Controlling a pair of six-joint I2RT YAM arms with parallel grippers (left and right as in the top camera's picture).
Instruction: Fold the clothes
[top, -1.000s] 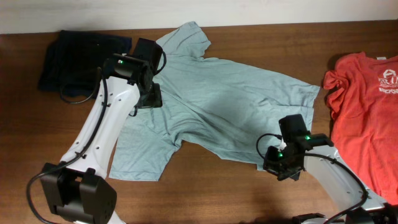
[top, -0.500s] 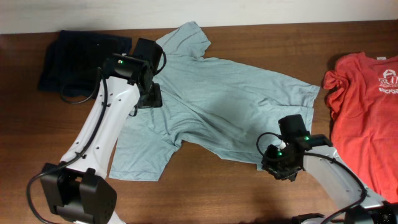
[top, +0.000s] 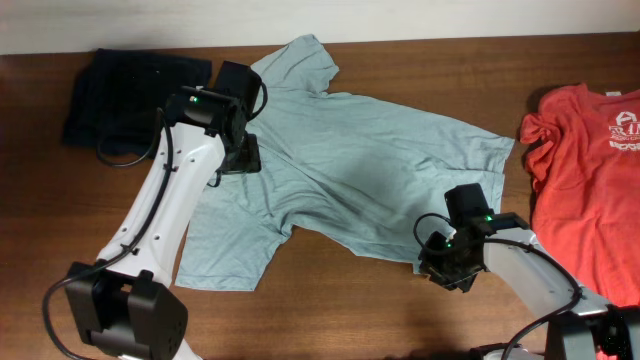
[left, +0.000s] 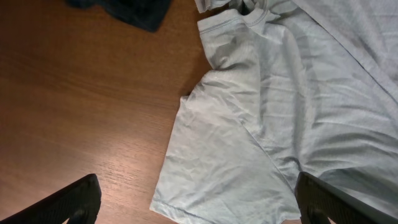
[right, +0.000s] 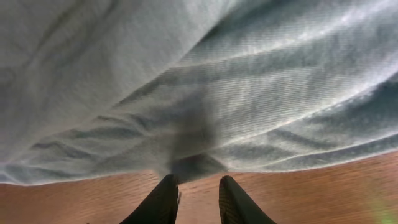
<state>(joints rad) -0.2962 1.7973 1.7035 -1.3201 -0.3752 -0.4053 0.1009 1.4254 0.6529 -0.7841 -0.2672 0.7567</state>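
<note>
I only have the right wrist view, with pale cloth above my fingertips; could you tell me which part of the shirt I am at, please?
Observer: The right gripper is at the bottom hem corner of the pale blue-grey T-shirt, nearest the red T-shirt.
Operator: Thank you; and on the left?
Observer: The left gripper hangs wide open above the sleeve at the shirt's other end, holding nothing.
Operator: Is anything else nearby?
Observer: A dark garment lies at the far left, not touching the shirt.

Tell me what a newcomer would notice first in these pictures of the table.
A large pale blue-grey short-sleeved T-shirt lies spread out across the middle of the brown wooden table. A red T-shirt with white print lies at the right edge, and a dark navy cloth bundle at the far left.
</note>
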